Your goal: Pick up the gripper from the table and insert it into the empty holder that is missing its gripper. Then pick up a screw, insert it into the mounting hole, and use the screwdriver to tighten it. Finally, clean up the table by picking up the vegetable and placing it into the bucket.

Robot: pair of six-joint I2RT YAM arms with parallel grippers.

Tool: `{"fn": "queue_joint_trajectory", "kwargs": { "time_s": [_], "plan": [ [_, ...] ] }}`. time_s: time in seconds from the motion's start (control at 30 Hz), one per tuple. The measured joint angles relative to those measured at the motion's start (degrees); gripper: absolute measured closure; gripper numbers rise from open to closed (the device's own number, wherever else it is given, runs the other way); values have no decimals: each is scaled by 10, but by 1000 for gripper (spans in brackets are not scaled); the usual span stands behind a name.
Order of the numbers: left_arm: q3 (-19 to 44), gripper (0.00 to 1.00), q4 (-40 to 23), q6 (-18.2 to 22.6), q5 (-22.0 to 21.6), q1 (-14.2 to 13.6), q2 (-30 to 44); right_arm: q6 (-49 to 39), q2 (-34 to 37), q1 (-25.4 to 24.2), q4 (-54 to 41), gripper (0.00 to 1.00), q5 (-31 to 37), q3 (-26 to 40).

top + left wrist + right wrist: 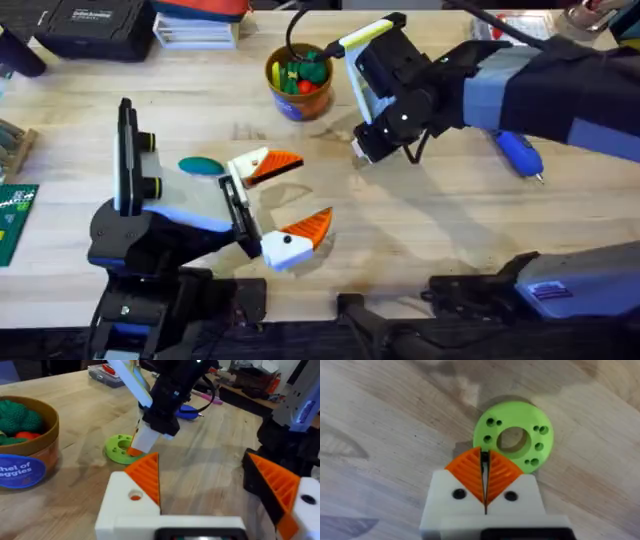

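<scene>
On the table near its middle, the right gripper (485, 477) stands over a lime-green disc (513, 440), fingers nearly closed with a small dark thing, likely a screw, between them; tips sit at the disc's near edge. Whether they touch it cannot be told. From the left wrist view the same gripper (135, 450) comes down just beside the disc (118, 448).

Left gripper (290, 205) hangs low with its fingers spread wide, empty.

Vegetable (201, 166): flat teal oval lying on the wood just beside the left gripper's upper finger, well apart from the bucket (299, 78). Bucket already holds toy greens and a red piece. Judged light, rigid or slightly soft, thin. Low profile means the fingers must come down close to the wood and pinch across its short width; a smooth surface could let it slip sideways.

Screwdriver (518, 152): blue, lying on the table beyond the right arm, bit pointing toward the near edge. Likely the heaviest item; thick plastic body gives a firm hold at mid-barrel, keeping clear of the thin bit.

Disc: stiff plastic, centre hole and small bolt holes.
</scene>
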Motion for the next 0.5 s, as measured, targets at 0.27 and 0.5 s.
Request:
{"fn": "queue_joint_trajectory", "kwargs": {
  "time_s": [0.27, 0.5],
  "plan": [
    [0, 15, 0, 0, 0, 0, 0, -21, -11, 0, -84, 995, 6, 68],
    [0, 15, 0, 0, 0, 0, 0, -44, -31, 8, -196, 996, -28, 216]
  ]
}}
